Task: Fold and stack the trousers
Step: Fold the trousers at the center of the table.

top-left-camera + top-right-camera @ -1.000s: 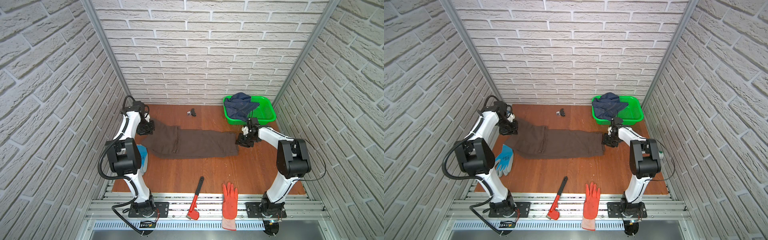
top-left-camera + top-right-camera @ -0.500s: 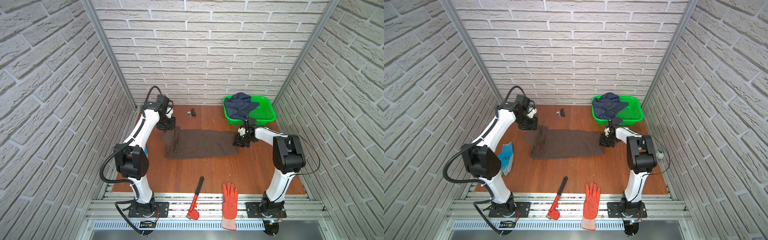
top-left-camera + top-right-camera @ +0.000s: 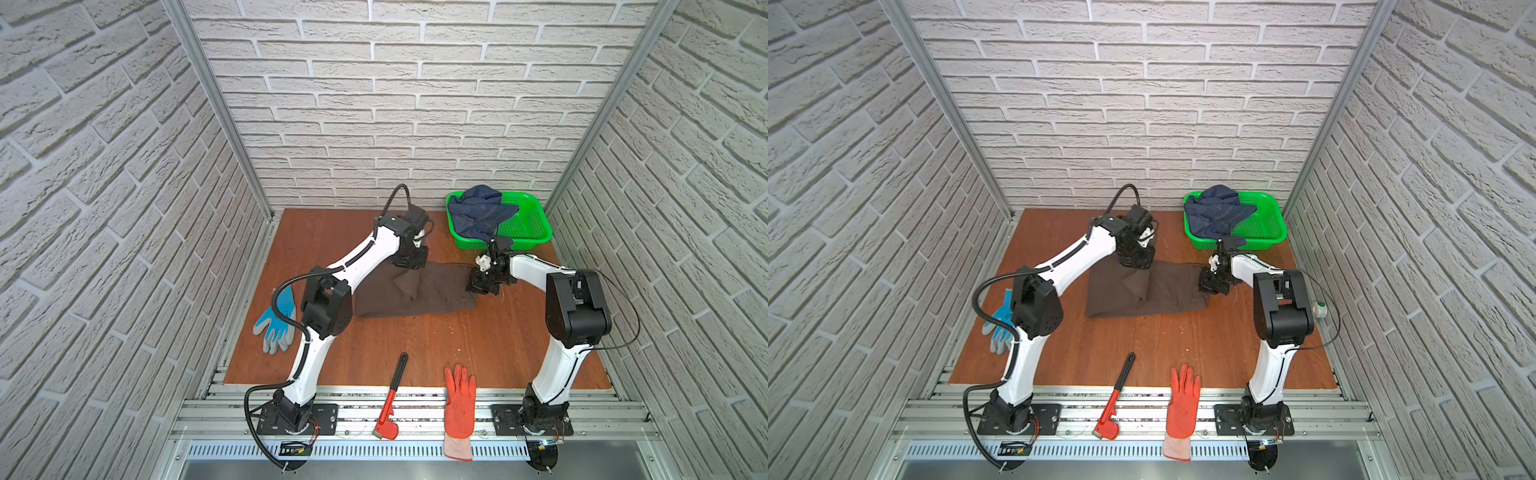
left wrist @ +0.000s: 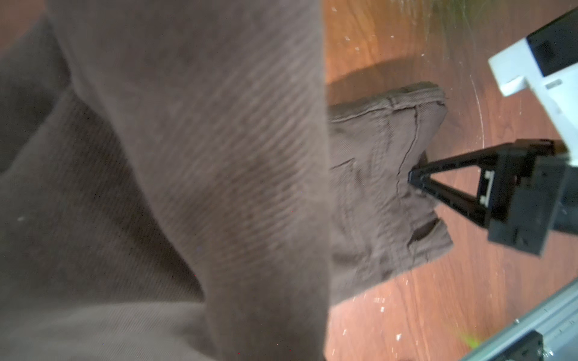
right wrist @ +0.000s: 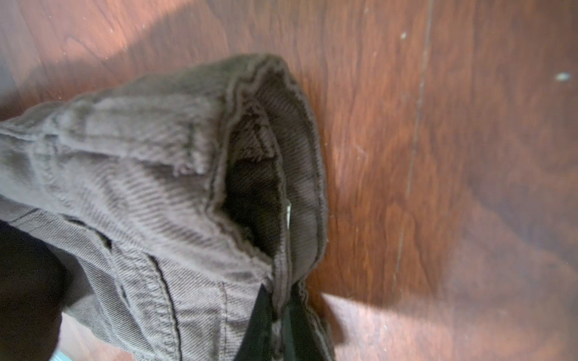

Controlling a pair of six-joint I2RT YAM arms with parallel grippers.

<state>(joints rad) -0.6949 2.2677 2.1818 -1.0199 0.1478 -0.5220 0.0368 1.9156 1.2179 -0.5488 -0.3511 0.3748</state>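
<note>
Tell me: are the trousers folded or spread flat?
Partly folded: the left tool holds one end of the trousers over their middle; the rest lies flat.

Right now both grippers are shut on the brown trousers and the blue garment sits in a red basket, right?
Not quite: the basket is green, as both top views show. The rest holds: left gripper and right gripper are shut on the trousers, blue garment in the basket.

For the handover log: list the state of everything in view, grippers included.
Dark brown soft trousers: half folded, one end lifted.
Left gripper: shut on the lifted end.
Right gripper: shut on the waistband.
Green plastic basket: upright, holding clothing.
Dark blue denim garment: crumpled in the basket.
Red pipe wrench: lying flat, untouched.
Orange rubber glove: lying flat.
Blue and grey work glove: lying flat.
</note>
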